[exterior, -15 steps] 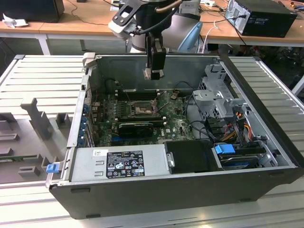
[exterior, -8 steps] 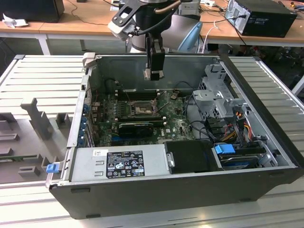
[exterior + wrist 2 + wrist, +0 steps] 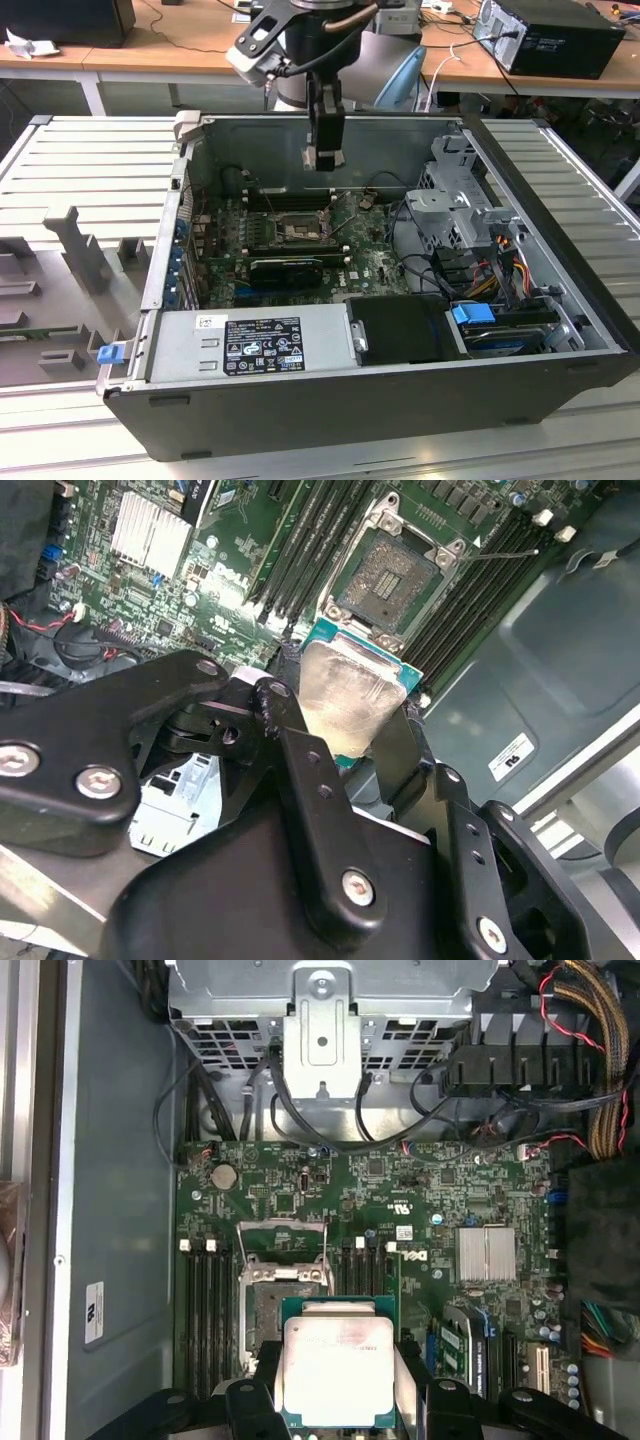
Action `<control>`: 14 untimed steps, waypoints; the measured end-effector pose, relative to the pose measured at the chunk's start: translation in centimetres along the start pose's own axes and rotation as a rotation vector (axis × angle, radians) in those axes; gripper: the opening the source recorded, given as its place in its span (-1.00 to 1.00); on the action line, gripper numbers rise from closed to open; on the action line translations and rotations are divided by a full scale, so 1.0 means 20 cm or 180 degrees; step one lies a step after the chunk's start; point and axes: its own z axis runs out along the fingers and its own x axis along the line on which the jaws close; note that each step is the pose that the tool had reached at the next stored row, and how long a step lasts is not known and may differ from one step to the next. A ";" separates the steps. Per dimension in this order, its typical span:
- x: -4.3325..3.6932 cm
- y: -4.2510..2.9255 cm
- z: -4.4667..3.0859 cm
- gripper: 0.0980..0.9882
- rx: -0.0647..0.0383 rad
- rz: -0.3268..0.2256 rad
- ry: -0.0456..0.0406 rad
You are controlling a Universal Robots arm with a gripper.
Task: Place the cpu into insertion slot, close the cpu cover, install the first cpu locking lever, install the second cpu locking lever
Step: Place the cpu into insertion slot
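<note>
Cpu (image 3: 338, 1368) sits clamped between the 2 black fingers (image 3: 265, 1385) of the gripper (image 3: 338, 1392), 1 finger on each of 2 opposite edges. The jaws are narrowed onto the chip, with its silver top facing the cameras and a green rim showing round it. It is held off the board (image 3: 400, 1190) and is not seated. In the first wrist view it overlaps 1 edge of the slot (image 3: 270, 1305), and the rest of the socket is bare beside it. The cover (image 3: 284, 1245) looks swung up off the slot on the drive cage (image 3: 320, 1020) side.

The second wrist view shows the cpu (image 3: 345, 695) tilted in the gripper (image 3: 345, 732), with paste smears on its top. Here the slot (image 3: 400, 575) lies apart from the chip with its centre exposed, and 1 thin lever (image 3: 500, 552) sticks out from the frame. Long black memory slots run in 2 banks, 1 on each side of the socket. Both wrist views show 1 ribbed silver heatsink (image 3: 485, 1253) well apart from the slot.

The exterior view shows the whole case (image 3: 300, 420) lying open on a ribbed grey table (image 3: 80, 160). The gripper (image 3: 325, 155) hangs above the board, over the slot (image 3: 298, 228). There is 1 labelled power supply (image 3: 250, 345) at the near wall. Whether the cpu shows at the fingertips in this view cannot be told.
</note>
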 end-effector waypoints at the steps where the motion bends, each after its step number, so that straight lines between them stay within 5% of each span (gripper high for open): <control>1: 0.000 0.000 0.002 -0.03 0.0000 0.0014 -0.0001; 8: 0.000 -0.001 0.016 -0.03 -0.0001 0.0100 -0.0007; 14: -0.001 -0.007 0.093 -0.03 0.0032 0.0115 -0.0010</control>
